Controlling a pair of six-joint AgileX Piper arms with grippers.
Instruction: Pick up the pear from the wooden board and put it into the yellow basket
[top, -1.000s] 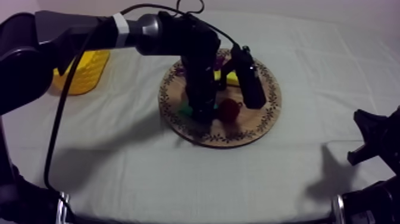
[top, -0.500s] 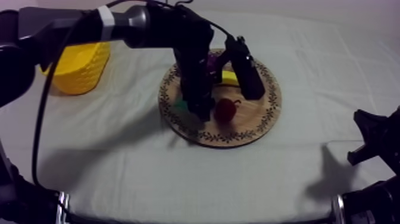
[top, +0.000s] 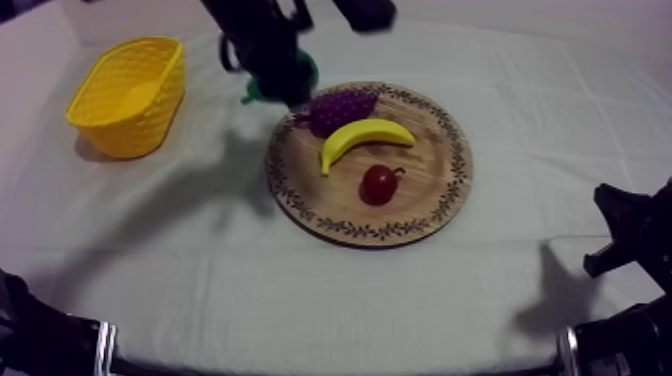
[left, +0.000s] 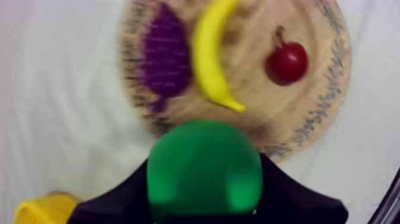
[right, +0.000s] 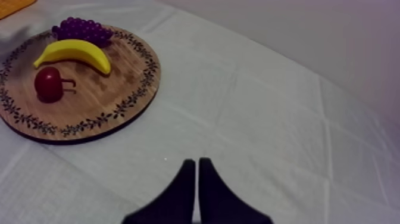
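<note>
So that the pear clears the wooden board on its way to the yellow basket, my left hand pinches it aloft over the rim.

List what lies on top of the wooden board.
On the wooden board lie grapes, a banana and a small red fruit; the wood beneath each is covered.

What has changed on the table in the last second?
The left end effector, shut on the pear, lifted it off the wooden board and swung towards the yellow basket. The grapes, banana and small red fruit stayed on the board; the right end effector stayed at rest, shut.
</note>
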